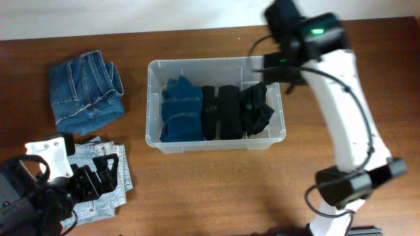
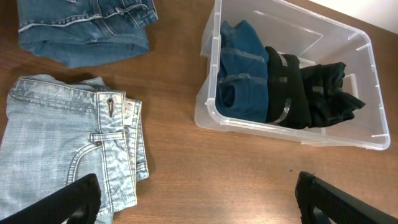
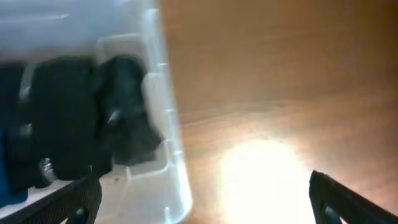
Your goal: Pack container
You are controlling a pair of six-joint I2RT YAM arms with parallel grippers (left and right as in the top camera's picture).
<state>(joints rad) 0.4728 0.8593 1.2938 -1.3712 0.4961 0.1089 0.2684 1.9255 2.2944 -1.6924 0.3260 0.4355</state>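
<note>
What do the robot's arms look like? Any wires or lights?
The right arm has a long white segment between bulky black joints, a thin black cable alongside, and a green light near its wrist. The left arm is mostly black with a white block. Both have black jaws.

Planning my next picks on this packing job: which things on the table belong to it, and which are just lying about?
Part of the job:
- container
- blue garment and black garments, already inside it
- dark jeans and light jeans, folded outside it, probably next to go in

Just lying about:
- no stray items that I can see; otherwise only the wooden table
</note>
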